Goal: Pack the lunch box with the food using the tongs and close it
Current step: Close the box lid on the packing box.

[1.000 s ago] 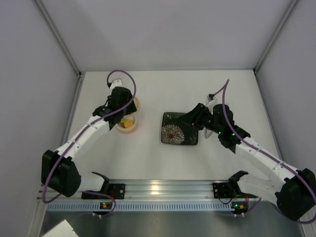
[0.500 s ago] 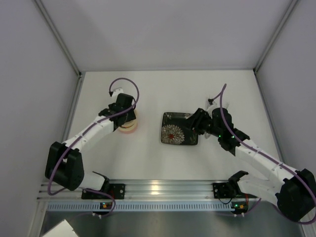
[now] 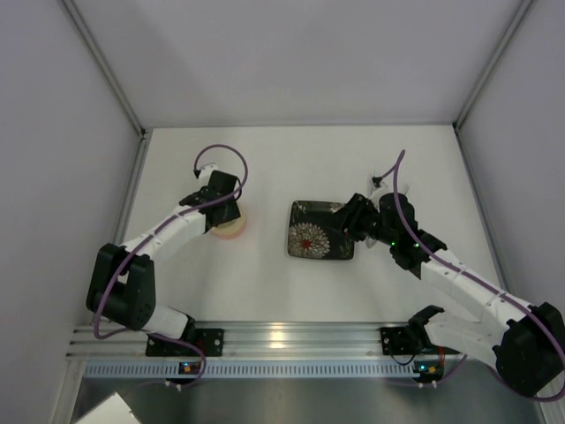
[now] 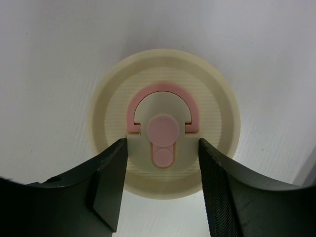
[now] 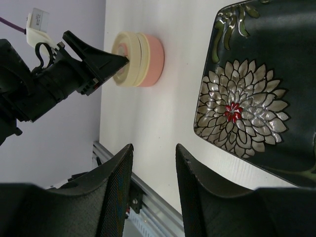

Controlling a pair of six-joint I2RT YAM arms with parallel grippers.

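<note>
The lunch box (image 3: 231,230) (image 5: 154,59) is a pinkish-salmon tub left of the middle of the table. A cream lid (image 4: 217,113) (image 5: 129,59) with a pink knob sits on top of it. My left gripper (image 3: 221,212) (image 4: 162,163) points down onto the lid, shut on its raised centre handle. The lid hides the food. The tongs lie right of the plate, partly hidden under my right gripper. My right gripper (image 3: 350,221) (image 5: 154,148) hovers over the right side of the black floral plate (image 3: 322,230) (image 5: 256,98), open, with nothing between its fingers.
The plate lies bare in the middle of the table, right of the lunch box. White walls stand at the left, back and right. The aluminium rail (image 3: 291,340) with both arm bases runs along the near edge.
My left gripper carried the lid from above the lunch box onto it, covering the orange and green food pieces seen a second ago. The right gripper shifted slightly.
</note>
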